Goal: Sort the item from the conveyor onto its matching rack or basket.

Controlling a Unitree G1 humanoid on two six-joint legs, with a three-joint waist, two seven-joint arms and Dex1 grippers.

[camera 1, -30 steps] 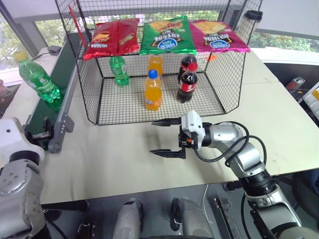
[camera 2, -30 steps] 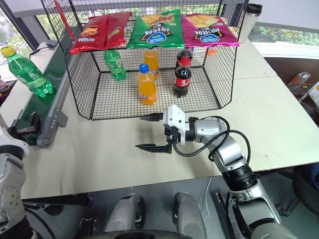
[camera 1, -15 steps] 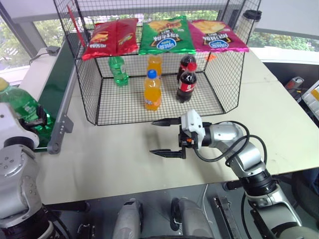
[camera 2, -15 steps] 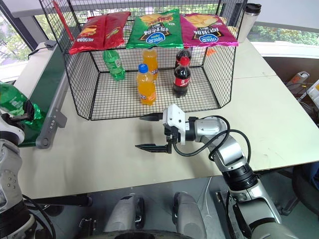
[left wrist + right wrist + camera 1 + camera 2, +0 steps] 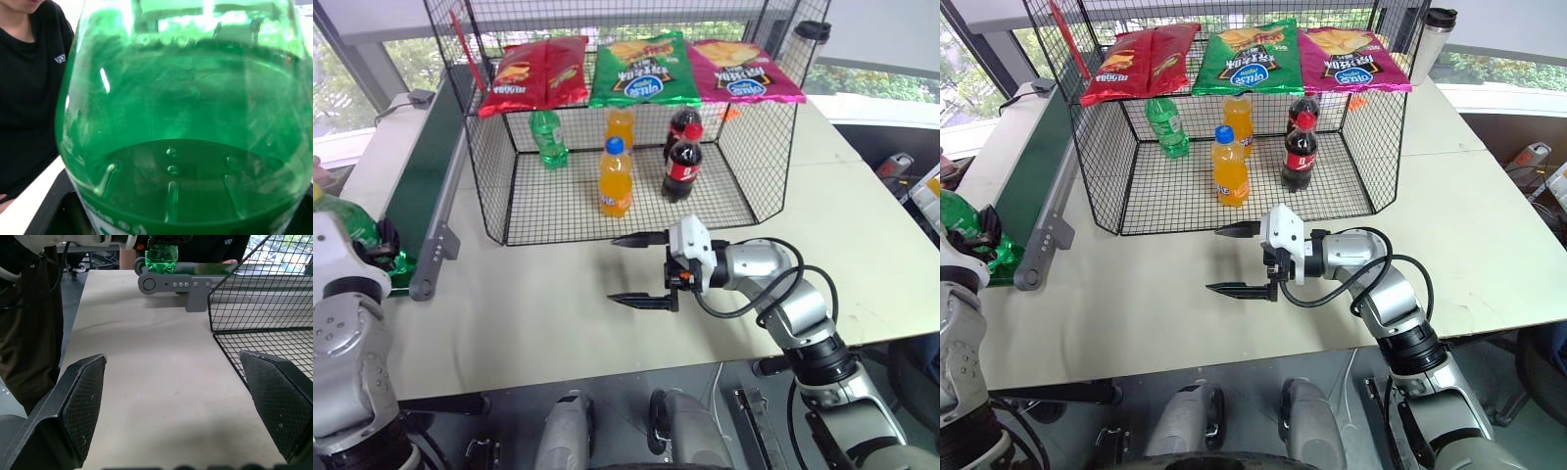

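The left gripper (image 5: 984, 238) appears closed on the green soda bottle (image 5: 962, 220) at the near end of the conveyor (image 5: 421, 186), though its fingers are mostly hidden behind the bottle, so the grasp step seems just made. The right gripper (image 5: 636, 268) hangs open over the table (image 5: 548, 313), holding nothing. Next the bottle must be lifted clear and carried right and farther out into the black wire basket (image 5: 744, 166), beside the green-capped bottle (image 5: 546, 138).

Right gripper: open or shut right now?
Open. The right gripper hovers over the table in front of the basket, its two black fingers spread wide with nothing between them.
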